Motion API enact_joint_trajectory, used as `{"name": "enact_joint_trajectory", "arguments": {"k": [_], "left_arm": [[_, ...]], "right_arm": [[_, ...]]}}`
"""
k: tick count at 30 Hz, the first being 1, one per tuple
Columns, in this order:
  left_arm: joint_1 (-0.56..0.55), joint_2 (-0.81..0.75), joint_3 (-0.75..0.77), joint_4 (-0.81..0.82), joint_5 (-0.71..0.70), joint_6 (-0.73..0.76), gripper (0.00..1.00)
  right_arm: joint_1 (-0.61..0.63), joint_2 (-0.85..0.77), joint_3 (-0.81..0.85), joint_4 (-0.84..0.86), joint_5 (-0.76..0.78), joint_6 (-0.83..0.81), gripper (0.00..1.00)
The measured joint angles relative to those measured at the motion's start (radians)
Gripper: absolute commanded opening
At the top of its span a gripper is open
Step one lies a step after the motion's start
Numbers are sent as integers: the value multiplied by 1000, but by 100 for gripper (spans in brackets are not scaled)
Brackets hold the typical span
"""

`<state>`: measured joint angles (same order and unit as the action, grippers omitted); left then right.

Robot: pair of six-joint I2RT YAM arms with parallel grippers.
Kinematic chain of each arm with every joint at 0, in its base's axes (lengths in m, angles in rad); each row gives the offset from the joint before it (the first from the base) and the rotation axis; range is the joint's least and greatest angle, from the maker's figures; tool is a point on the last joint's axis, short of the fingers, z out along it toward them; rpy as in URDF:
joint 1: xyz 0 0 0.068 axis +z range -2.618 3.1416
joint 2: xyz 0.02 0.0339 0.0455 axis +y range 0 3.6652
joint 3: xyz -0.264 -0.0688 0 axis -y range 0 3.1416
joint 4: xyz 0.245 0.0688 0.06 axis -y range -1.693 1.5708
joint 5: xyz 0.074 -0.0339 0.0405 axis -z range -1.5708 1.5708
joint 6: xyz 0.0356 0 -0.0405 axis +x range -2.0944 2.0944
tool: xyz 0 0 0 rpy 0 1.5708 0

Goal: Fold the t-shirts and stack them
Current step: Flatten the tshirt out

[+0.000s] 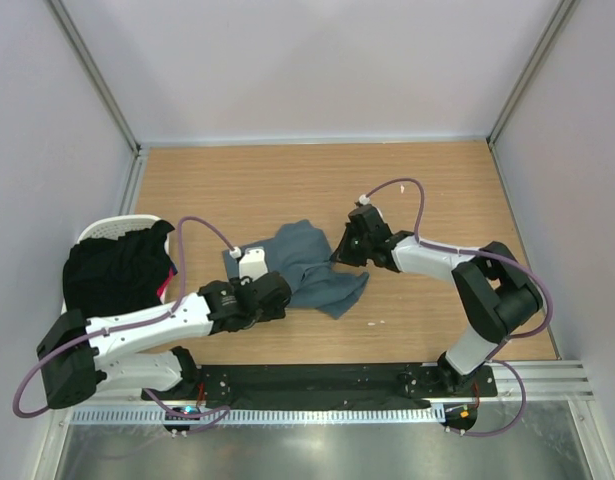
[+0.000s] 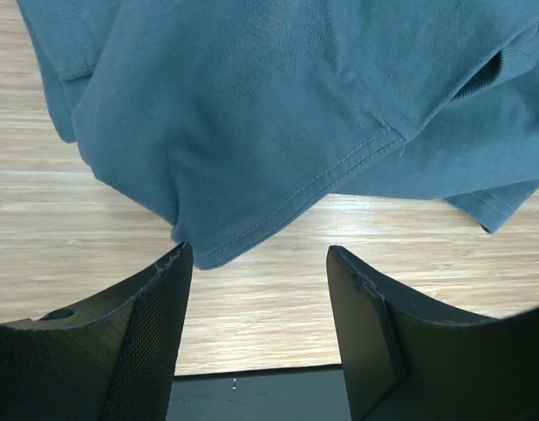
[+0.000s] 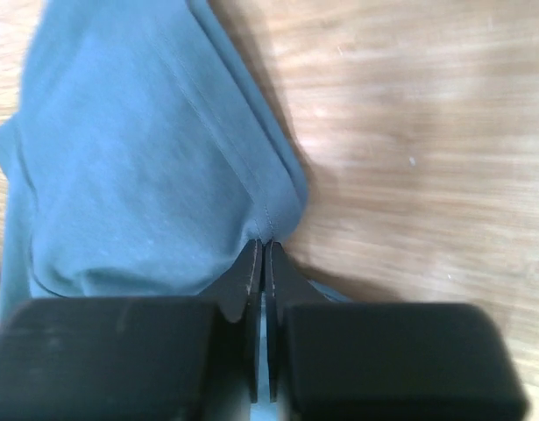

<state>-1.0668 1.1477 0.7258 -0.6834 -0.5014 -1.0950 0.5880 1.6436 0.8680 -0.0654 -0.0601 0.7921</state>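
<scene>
your left arm: white tubes, black joints | your right arm: same white and black | cables: purple, loopy | fingers: black, one with a bumpy net pad | base plate: black, flat

No lettering, brand, number or sign can be read in any of the three views. The blue-grey t-shirt shows only plain cloth and stitched hems, and the wooden surface shows only its grain.
</scene>
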Motion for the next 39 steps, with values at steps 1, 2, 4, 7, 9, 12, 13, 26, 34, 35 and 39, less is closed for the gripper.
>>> {"name": "enact_joint_trajectory", "arguments": {"k": [1, 2, 4, 7, 9, 12, 13, 26, 34, 35, 39], "left_arm": [[0, -6, -4, 0, -2, 1, 65], [0, -11, -5, 0, -3, 4, 65], [0, -14, -5, 5, -4, 10, 65], [0, -14, -5, 8, -5, 34, 66], [0, -8, -2, 13, -11, 61, 82], [0, 33, 31, 28, -22, 113, 96], [0, 61, 53, 36, -24, 133, 96], [-20, 409, 441, 293, 21, 451, 96], [-93, 637, 677, 394, -70, 546, 100], [-109, 668, 701, 386, -108, 540, 100], [-151, 760, 765, 308, -259, 468, 93]], "right_arm": [[0, 0, 8, 0, 3, 2, 1], [0, 0, 17, 1, 7, 4, 1], [0, 0, 41, -6, 13, 3, 1], [0, -10, 90, -40, 39, -10, 1], [0, -38, 122, -74, 71, -27, 1], [0, -121, 186, -159, 151, -62, 1], [0, -153, 209, -183, 176, -75, 1], [-84, -417, 459, -476, 370, -200, 1], [-100, -451, 570, -570, 399, -238, 1], [-101, -451, 581, -576, 400, -240, 1], [-106, -451, 632, -616, 399, -248, 1]]}}
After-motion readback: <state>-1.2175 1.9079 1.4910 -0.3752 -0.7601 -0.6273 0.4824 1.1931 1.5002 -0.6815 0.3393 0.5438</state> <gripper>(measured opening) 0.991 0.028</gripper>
